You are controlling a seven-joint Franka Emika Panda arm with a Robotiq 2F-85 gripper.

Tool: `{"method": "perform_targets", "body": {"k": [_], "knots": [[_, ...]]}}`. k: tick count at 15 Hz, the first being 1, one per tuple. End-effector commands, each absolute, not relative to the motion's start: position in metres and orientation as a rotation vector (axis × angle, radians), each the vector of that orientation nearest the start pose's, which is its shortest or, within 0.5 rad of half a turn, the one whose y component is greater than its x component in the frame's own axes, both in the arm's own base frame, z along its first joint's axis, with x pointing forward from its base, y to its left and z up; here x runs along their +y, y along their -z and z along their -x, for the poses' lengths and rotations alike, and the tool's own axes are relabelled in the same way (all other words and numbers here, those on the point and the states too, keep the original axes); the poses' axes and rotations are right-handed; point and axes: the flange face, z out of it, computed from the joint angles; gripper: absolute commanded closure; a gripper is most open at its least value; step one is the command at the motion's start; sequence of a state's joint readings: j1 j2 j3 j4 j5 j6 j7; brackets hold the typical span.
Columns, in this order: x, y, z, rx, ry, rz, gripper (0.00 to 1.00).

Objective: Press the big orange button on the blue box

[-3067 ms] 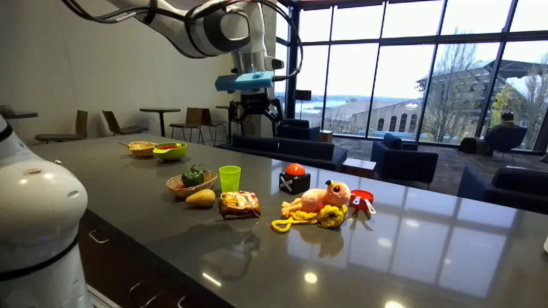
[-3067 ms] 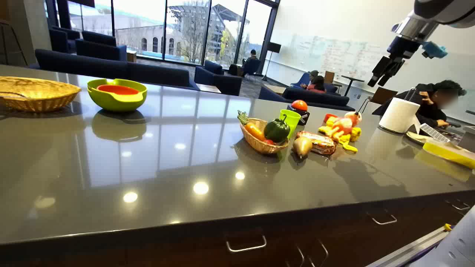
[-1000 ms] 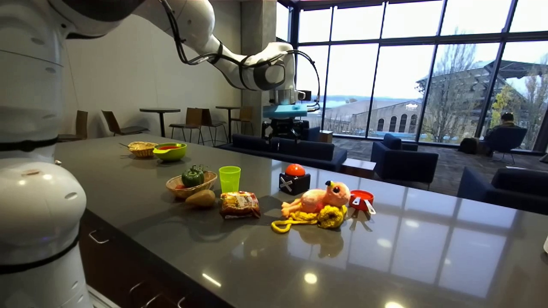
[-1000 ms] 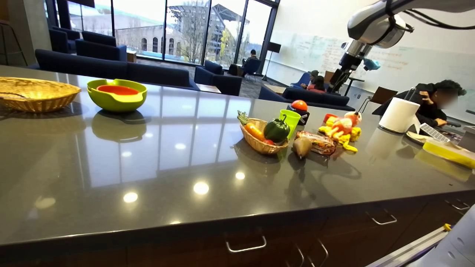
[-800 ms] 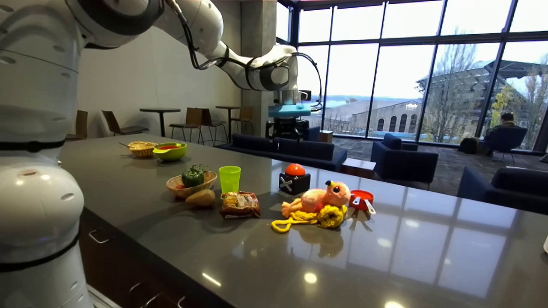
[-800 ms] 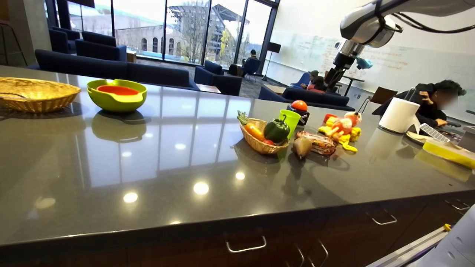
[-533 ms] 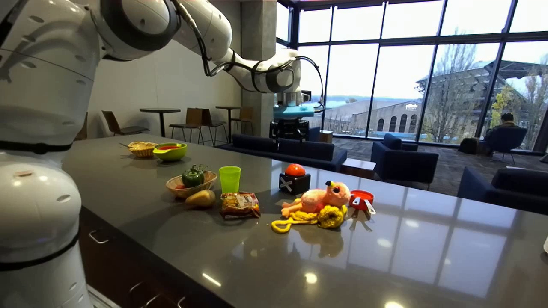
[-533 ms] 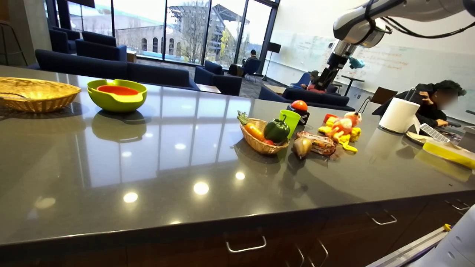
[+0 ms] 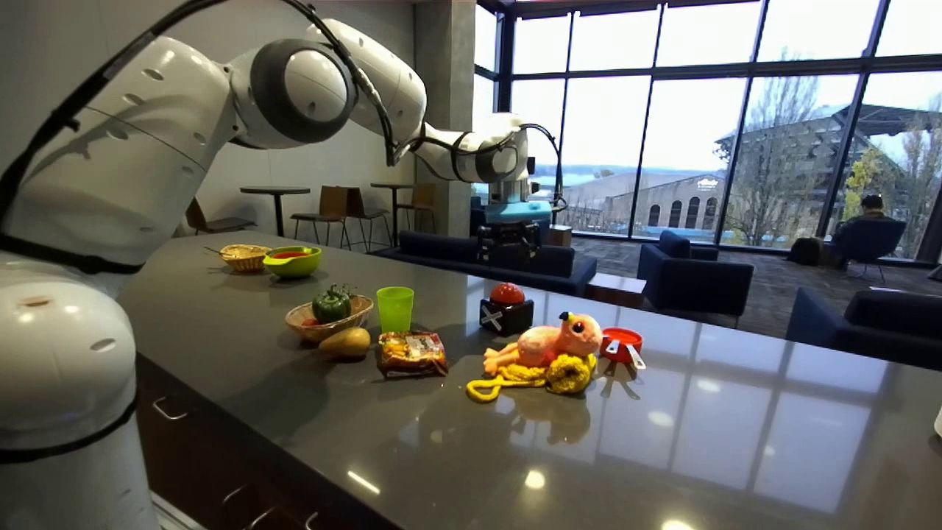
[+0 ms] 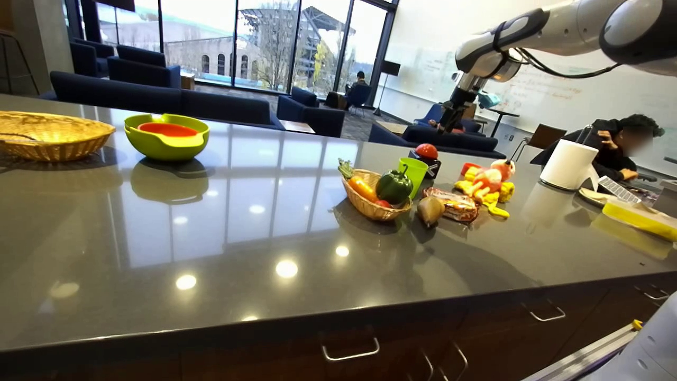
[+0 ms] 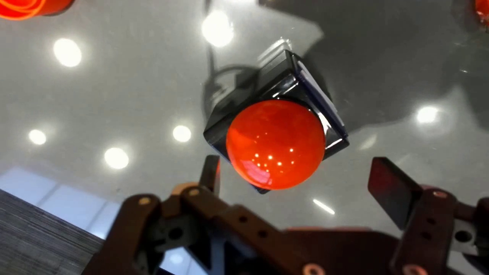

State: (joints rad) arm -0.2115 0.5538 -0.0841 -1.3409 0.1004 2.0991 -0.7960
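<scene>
Black two-fingered gripper [image 11: 298, 173] hangs spread wide above glossy orange dome button [image 11: 276, 144] on black cube-shaped box [image 9: 517, 316], far side of grey counter [image 9: 412, 442]; nearer left, oval wicker basket [image 10: 365, 206] holds green pepper [image 10: 394, 185], orange carrot [image 10: 364, 187].

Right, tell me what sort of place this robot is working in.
Probably a shared lounge in an office or campus building: dark blue armchairs beyond the counter, tall windows, and a whiteboard with writing on it.
</scene>
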Motion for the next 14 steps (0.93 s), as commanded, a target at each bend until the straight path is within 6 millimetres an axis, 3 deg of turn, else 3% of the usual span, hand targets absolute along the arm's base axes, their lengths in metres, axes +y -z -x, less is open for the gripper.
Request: {"method": "perform_targets", "body": {"k": [1, 5, 10, 11, 14], "knots": [[-0.203, -0.423, -0.731, -0.788, 0.318, 3.11, 0.26], [-0.205, -0.412, -0.746, -0.806, 0.317, 3.114, 0.53], [-0.205, -0.405, -0.757, -0.819, 0.305, 3.108, 0.94], [-0.204, -0.405, -0.758, -0.819, 0.302, 3.104, 0.99], [-0.201, -0.404, -0.761, -0.825, 0.292, 3.085, 1.0]]}}
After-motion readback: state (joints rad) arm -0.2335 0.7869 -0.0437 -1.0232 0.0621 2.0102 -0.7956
